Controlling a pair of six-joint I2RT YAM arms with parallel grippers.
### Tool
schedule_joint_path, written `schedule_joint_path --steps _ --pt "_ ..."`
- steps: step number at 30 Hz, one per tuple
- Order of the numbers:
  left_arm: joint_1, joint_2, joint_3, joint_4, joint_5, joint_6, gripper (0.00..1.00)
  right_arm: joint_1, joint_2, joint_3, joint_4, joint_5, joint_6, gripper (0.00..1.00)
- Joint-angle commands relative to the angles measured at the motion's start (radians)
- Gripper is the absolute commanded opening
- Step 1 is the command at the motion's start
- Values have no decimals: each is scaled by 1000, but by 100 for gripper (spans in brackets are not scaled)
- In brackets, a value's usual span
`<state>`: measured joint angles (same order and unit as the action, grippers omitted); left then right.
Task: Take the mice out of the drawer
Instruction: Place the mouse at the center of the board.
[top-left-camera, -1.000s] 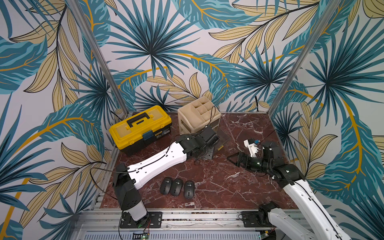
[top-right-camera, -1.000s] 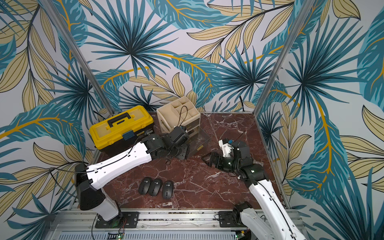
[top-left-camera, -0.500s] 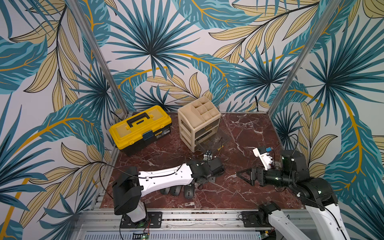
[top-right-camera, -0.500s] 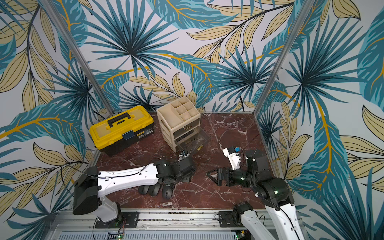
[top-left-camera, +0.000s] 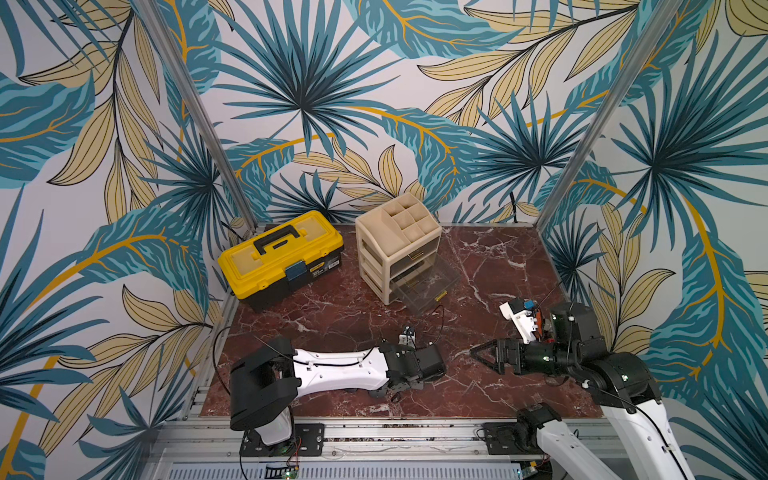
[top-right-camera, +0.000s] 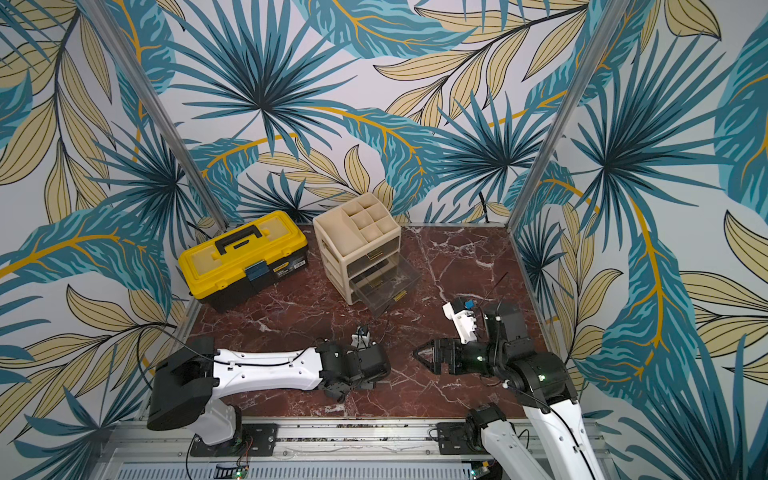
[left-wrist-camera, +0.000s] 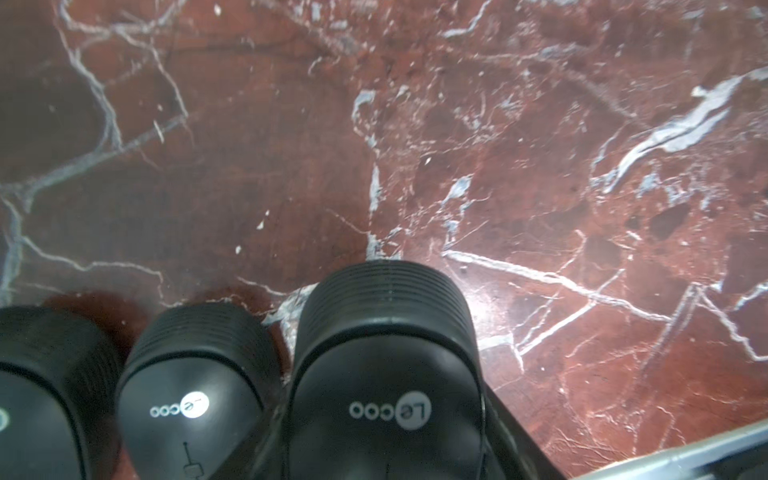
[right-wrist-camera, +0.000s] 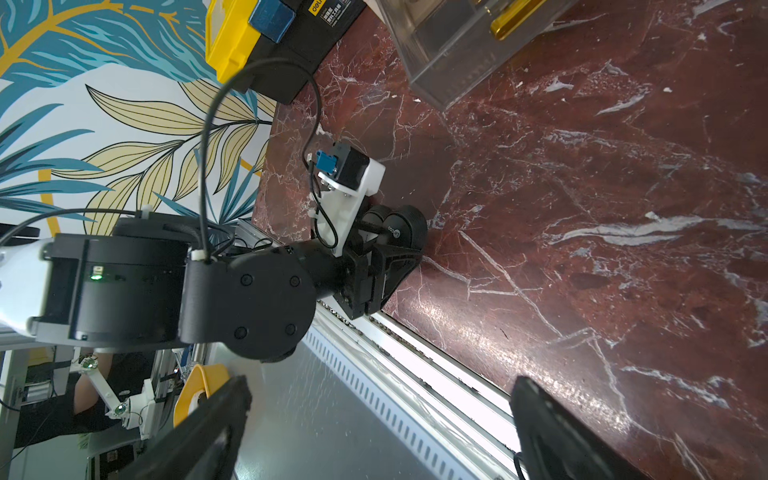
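**By the front rail: a mouse in the left grip, two more alongside**

From above, in both top views, we see the left gripper (top-left-camera: 397, 388) low over the red marble table (top-left-camera: 498, 266) near the front rail, with the arm hiding whatever it carries. The right gripper (top-left-camera: 477, 354) hovers close by, pointing towards it. At the back stand a yellow toolbox (top-left-camera: 282, 253) and a beige organiser (top-left-camera: 395, 232) with a clear drawer (top-left-camera: 428, 291) pulled out.

Only the left wrist view shows us the mice plainly. The held mouse (left-wrist-camera: 386, 365) sits between the dark fingers (left-wrist-camera: 513, 432), which clasp its sides. We cannot tell whether it touches the marble. Just beside it, in a row, lie a second mouse (left-wrist-camera: 195, 374) and a third mouse (left-wrist-camera: 41, 395). We read "Lecoo" in white on the first two, while the third's mark is cut off.

The right wrist view gives us a side look at the left fingers closed on that mouse at the table's front edge, well apart from the drawer. This arm's own fingers (right-wrist-camera: 557, 432) stand wide apart and empty. Here alone we read "deli" on the toolbox label (right-wrist-camera: 322, 8).
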<state>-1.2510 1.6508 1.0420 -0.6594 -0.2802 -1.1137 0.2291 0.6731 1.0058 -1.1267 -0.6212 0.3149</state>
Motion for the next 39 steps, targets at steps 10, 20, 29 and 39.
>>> schedule_joint_path --steps 10,20,29,39 --pt "-16 56 -62 90 41 -87 59 1 -15 -43 9 27 2 99" --pt "-16 46 -86 48 29 -120 59 1 -21 -80 31 18 4 99" --pt "-11 33 -96 2 9 -138 60 1 -21 -93 41 17 3 99" --pt "-2 27 -99 -12 -2 -138 65 1 -20 -100 43 20 2 99"
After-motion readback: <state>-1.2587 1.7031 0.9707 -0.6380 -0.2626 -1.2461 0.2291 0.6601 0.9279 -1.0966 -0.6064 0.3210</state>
